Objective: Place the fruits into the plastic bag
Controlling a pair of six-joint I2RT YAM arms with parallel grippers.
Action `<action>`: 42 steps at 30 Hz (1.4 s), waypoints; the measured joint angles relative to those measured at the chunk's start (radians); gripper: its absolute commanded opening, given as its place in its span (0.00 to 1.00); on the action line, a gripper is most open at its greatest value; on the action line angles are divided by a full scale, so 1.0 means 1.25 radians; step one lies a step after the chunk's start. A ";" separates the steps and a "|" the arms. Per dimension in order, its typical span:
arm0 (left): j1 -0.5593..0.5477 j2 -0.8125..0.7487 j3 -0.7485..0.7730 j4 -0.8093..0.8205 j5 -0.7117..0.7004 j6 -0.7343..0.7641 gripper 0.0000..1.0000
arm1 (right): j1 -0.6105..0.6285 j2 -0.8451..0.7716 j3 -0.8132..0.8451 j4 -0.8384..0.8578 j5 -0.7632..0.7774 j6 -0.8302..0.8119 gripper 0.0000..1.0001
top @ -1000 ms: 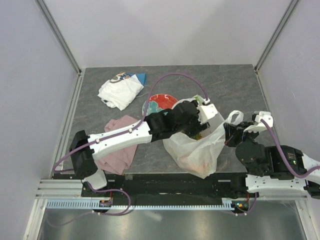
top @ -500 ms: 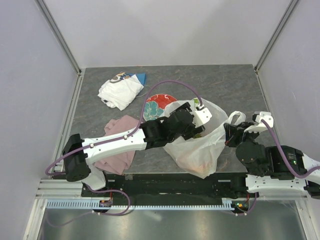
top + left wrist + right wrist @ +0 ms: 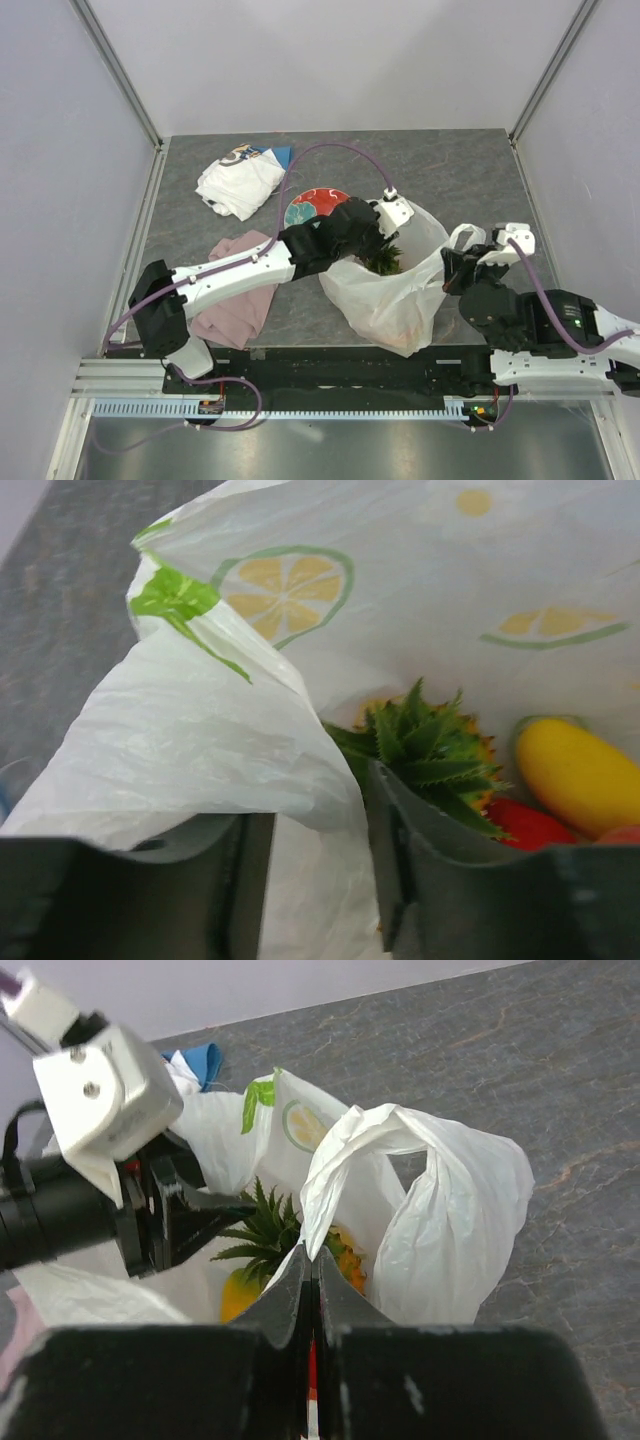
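Right gripper [image 3: 312, 1270] clamps plastic bag [image 3: 450, 1210]; left gripper [image 3: 318, 880] partly open.

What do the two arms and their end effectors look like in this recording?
The left arm and right arm both have glossy white link shells with black joint housings, and a purple cable loops along each. The right arm shows a small green light. The left end effector and right end effector have dark grey, flat-sided fingers. A white blocky housing with screws sits on the left wrist.
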 measured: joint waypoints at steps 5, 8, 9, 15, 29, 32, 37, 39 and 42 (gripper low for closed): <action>0.094 -0.003 -0.009 0.085 0.187 -0.105 0.11 | -0.008 0.142 0.033 0.014 -0.021 -0.033 0.00; 0.154 -0.025 -0.022 0.133 0.271 -0.164 0.02 | -0.081 0.254 0.059 0.071 -0.089 -0.099 0.00; 0.176 -0.036 -0.023 0.145 0.304 -0.184 0.02 | -0.122 0.279 0.056 0.103 -0.129 -0.128 0.00; 0.256 -0.117 -0.039 0.192 0.458 -0.280 0.02 | -0.410 0.287 0.002 0.280 -0.382 -0.280 0.00; 0.390 0.042 0.233 0.312 0.746 -0.566 0.02 | -1.157 0.348 0.352 0.365 -0.811 -0.530 0.00; 0.400 0.087 0.306 0.320 0.766 -0.598 0.02 | -1.221 0.401 0.411 0.383 -0.873 -0.543 0.00; 0.400 0.162 0.383 0.322 0.787 -0.624 0.02 | -1.277 0.467 0.417 0.397 -0.938 -0.553 0.00; 0.401 0.200 0.406 0.321 0.792 -0.630 0.02 | -1.298 0.491 0.416 0.397 -0.953 -0.555 0.00; 0.407 0.241 0.414 0.319 0.802 -0.635 0.02 | -1.324 0.513 0.416 0.400 -0.967 -0.555 0.00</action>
